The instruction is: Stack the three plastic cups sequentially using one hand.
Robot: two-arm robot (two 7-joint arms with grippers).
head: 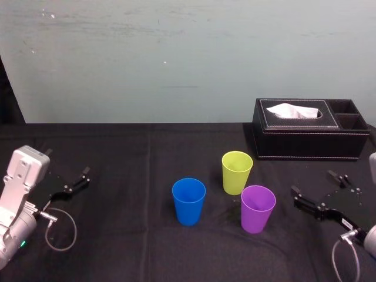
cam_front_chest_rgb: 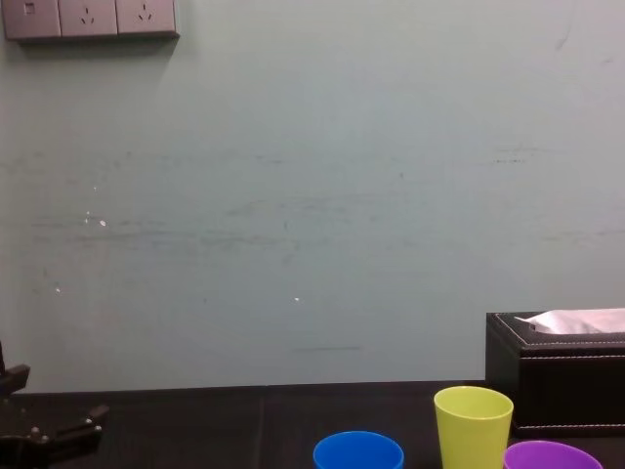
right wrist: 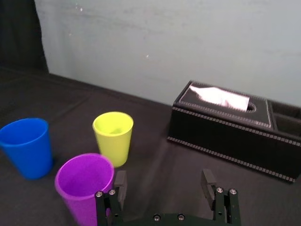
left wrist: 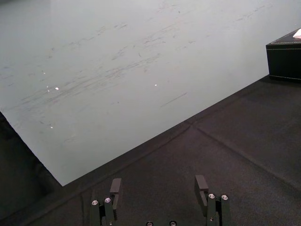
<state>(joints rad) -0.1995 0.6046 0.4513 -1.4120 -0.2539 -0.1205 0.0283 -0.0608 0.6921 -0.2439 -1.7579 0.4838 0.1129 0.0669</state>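
A: Head view first. Where are the cups?
B: All three stand upright, mouths up, on the black counter (head: 117, 153), around its middle and nearer the front edge than the back. The blue cup (head: 188, 202) is the one toward the left edge. The yellow-green cup (head: 237, 173) sits farther back and to its right. The purple cup (head: 257, 210) stands just beside the yellow-green one, toward the front. No cup sits inside another, and each shows only its own inner wall.
A: And the arms?
B: The left gripper (head: 87, 176) sits low by the left edge. The right gripper (head: 312, 182) is by the right edge, near the purple cup but apart from it. Both sets of jaws are spread and hold nothing.
A: Any other container?
B: A black tissue box (head: 308, 141) at the back right corner, with a white tissue (head: 292, 110) poking from its slot. Two small compartments at its right end look dark, and I can't tell their contents.
A: Left wrist view?
B: Jaws wide apart over bare counter, the pale wall (left wrist: 117, 70) ahead, a corner of the box far off.
A: Right wrist view?
B: Jaws wide apart. The purple cup is closest, the yellow-green and blue cups are farther off, and the tissue box is beyond.
A: Chest view?
B: The three cups' rims, the box toward the right edge, the left gripper low at the left.
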